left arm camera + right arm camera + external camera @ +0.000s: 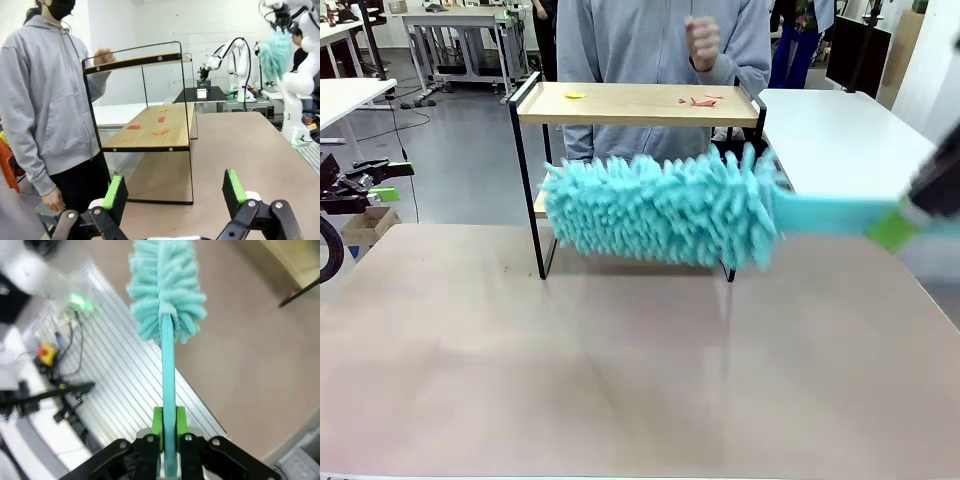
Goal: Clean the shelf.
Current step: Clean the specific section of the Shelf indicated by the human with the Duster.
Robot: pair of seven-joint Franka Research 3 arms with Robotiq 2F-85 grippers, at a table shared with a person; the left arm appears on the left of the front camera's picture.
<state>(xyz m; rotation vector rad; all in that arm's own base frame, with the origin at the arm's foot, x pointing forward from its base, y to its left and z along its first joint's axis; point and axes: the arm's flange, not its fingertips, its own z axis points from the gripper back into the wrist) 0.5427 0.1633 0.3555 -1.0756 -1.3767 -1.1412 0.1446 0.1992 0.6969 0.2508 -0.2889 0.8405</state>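
L gripper (pixel 388 181): parked at table's L edge, well apart from shelf. Jaws spread wide, nothing btw green pads (pixel 115 190). Prob. kept back so R arm has room to swing.
Table (pixel 620 380): beige top, bare in front of shelf.
Shelf (pixel 640 104): stands at far side, mid-left, legs on table, just in front of person. Open side faces robot, so both boards are reachable from here.
Scraps (pixel 700 100): red/orange bits at R of top board, one yellow bit at L. More on lower board (pixel 150 134) in left wrist view (prob. the "dirt" to sweep off).
Person's hand (pixel 702 42): raised in loose fist behind top board. Contact w/ shelf can't be told.
Duster (pixel 660 210): fluffy teal head held level, long axis parallel to boards, which gives widest sweep. Hides lower tier in front view, blurred. In left wrist view hangs apart from shelf, on robot's side, so no contact yet.
Handle (pixel 169 370): runs R from head into gripper.
R gripper (pixel 169 422): clamped tight on handle's end, a pad each side. Far-back grip prob. gives reach w/o arm hitting frame.
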